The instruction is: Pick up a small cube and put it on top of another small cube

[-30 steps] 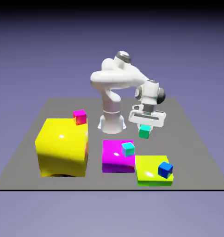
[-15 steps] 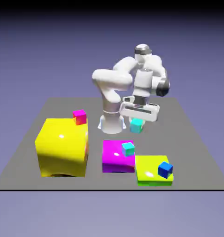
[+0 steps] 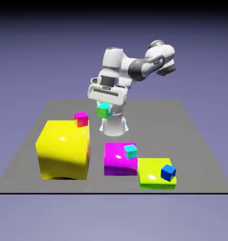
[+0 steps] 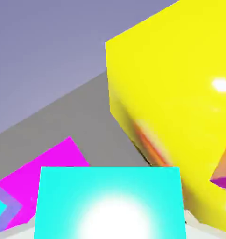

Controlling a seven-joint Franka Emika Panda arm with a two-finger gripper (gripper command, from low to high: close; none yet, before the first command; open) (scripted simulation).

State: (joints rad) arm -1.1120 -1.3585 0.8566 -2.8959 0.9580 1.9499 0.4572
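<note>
There are three big blocks: one yellow (image 3: 64,153), the largest, one purple (image 3: 120,160), and one flat lime-green (image 3: 156,175). Four small cubes show: one magenta (image 3: 81,119) on the yellow block, one sky-cyan (image 3: 130,151) on the purple, one blue (image 3: 168,172) on the lime-green, and one teal-green (image 3: 104,110), held in the air between the gripper's (image 3: 105,104) two closed fingers.
</note>
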